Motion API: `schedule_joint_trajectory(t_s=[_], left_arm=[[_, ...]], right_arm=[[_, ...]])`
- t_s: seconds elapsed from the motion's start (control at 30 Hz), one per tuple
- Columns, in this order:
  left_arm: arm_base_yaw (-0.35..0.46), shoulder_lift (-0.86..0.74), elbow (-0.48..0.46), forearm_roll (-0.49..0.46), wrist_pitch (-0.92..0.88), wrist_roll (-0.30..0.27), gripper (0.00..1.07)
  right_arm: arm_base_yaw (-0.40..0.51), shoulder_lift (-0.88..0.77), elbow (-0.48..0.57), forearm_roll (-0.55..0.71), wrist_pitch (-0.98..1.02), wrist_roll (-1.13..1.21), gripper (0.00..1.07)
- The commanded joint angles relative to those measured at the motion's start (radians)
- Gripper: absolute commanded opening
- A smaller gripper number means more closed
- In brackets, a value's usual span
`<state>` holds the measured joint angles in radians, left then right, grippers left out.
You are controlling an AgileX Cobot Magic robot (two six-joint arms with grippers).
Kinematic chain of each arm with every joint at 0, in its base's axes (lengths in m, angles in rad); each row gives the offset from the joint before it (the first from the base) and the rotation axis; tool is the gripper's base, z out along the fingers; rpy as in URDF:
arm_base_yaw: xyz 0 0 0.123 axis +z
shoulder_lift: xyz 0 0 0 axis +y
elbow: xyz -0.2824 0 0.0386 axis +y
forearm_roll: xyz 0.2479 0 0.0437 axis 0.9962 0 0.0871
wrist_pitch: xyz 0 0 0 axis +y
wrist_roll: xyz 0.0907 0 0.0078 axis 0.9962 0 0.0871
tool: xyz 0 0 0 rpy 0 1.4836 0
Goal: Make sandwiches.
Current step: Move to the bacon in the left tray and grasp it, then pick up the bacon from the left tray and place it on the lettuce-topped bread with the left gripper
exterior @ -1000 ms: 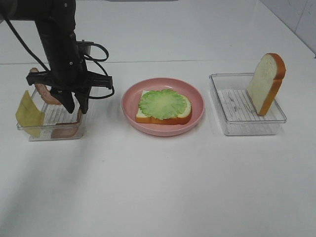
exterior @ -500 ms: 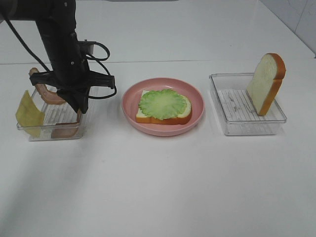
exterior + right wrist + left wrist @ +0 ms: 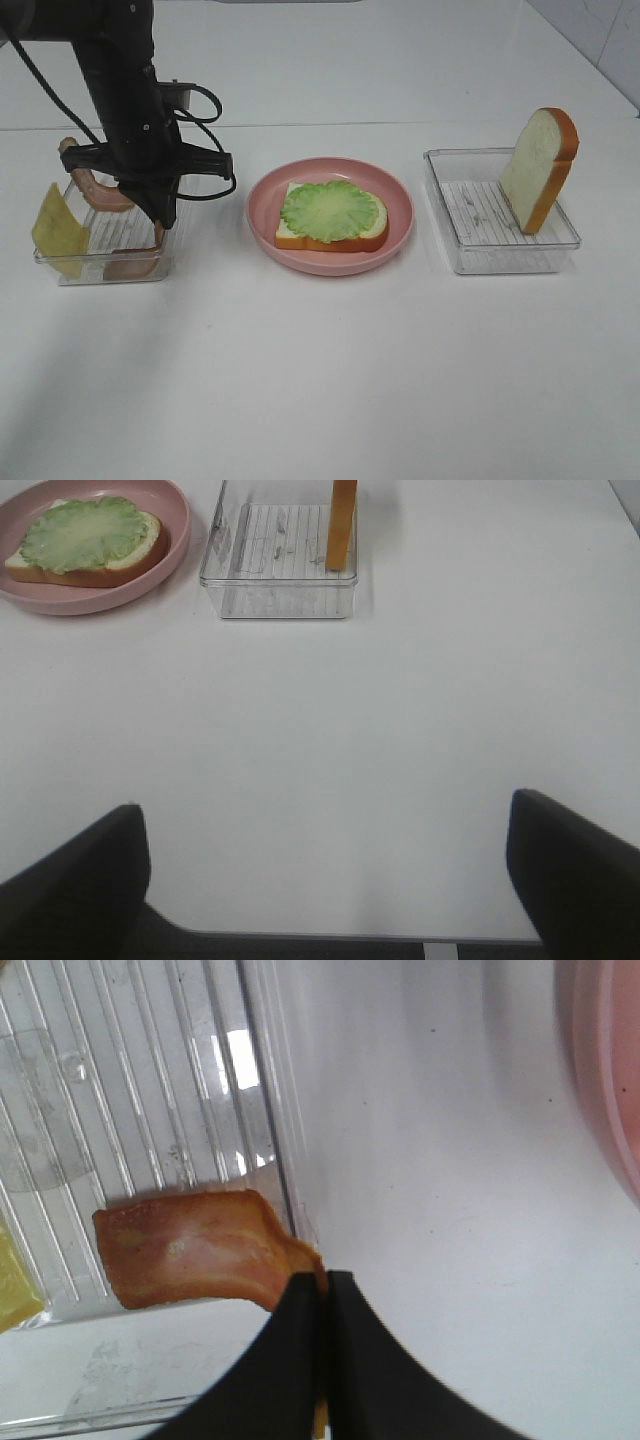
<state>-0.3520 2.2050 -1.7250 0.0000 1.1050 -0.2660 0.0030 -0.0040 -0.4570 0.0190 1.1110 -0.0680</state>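
My left fingers [image 3: 270, 1370] have just pinched shut on the bacon [image 3: 190, 1250] at the tray [image 3: 150, 1080] edge, right fingers [image 3: 70, 890] idle apart, so it can go onto the lettuce-topped sandwich [image 3: 330, 212] on the plate [image 3: 402, 205].

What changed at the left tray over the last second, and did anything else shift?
The left gripper closed its jaws on the end of the bacon strip in the left tray. Unchanged: the pink plate with its lettuce-topped bread, the upright bread slice, the cheese slice, the open right gripper.
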Motion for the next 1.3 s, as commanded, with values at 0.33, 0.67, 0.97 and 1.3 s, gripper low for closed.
schedule_joint_trajectory(t_s=[0.33, 0.67, 0.97, 1.3], left_arm=[[-0.005, -0.147, -0.001, -0.023, 0.002, 0.003, 0.00], [-0.007, -0.222, -0.124, -0.240, 0.007, 0.109, 0.00], [-0.050, -0.113, -0.301, -0.495, 0.001, 0.277, 0.00], [-0.124, 0.108, -0.459, -0.611, -0.053, 0.308, 0.00]], right_arm=[[-0.002, -0.028, 0.003, 0.002, -0.008, -0.006, 0.94], [-0.002, -0.028, 0.003, 0.002, -0.008, -0.006, 0.94], [-0.002, -0.028, 0.003, 0.002, -0.008, -0.006, 0.94], [-0.002, -0.028, 0.003, 0.002, -0.008, -0.006, 0.94]])
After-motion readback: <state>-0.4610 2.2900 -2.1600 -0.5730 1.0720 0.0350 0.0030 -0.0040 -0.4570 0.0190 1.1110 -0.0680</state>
